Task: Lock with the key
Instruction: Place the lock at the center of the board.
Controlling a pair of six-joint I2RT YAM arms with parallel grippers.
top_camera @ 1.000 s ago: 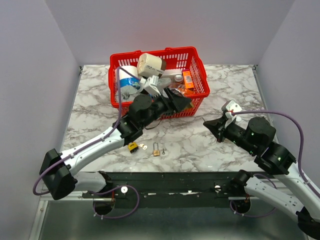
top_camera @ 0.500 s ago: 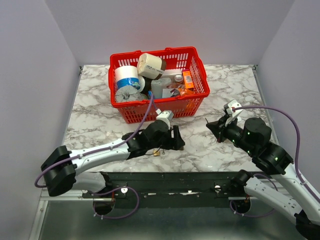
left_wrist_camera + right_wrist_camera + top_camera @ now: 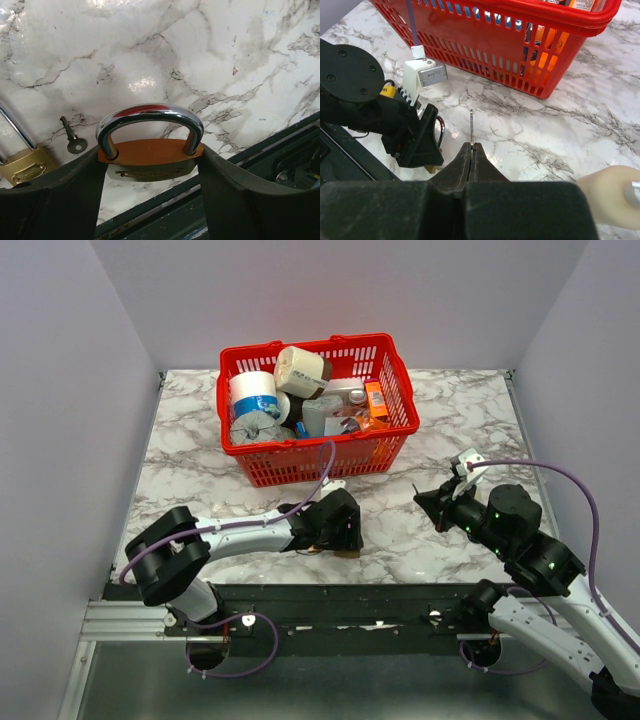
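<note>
My left gripper (image 3: pixel 342 533) (image 3: pixel 150 165) is low over the table near its front edge. It is shut on a padlock (image 3: pixel 149 156) with an orange-brass body and a chrome shackle, the shackle pointing away from the wrist. The padlock's shackle also shows in the right wrist view (image 3: pixel 441 131), beside the left fingers. My right gripper (image 3: pixel 426 498) (image 3: pixel 471 148) is shut on a thin key (image 3: pixel 471 127). The key sticks out forward, edge on, and points toward the basket from some way to the left gripper's right.
A red basket (image 3: pixel 403 427) (image 3: pixel 560 14) full of items stands at the back centre. A second brass padlock (image 3: pixel 24 166) with a long shackle and a small loose key (image 3: pixel 73 140) lie on the marble by the left gripper. A cream object (image 3: pixel 605 190) sits at the right wrist view's lower right.
My left arm has swung from the basket's front down to the near edge of the table and now grips the padlock. My right gripper, holding the key, has barely shifted.
</note>
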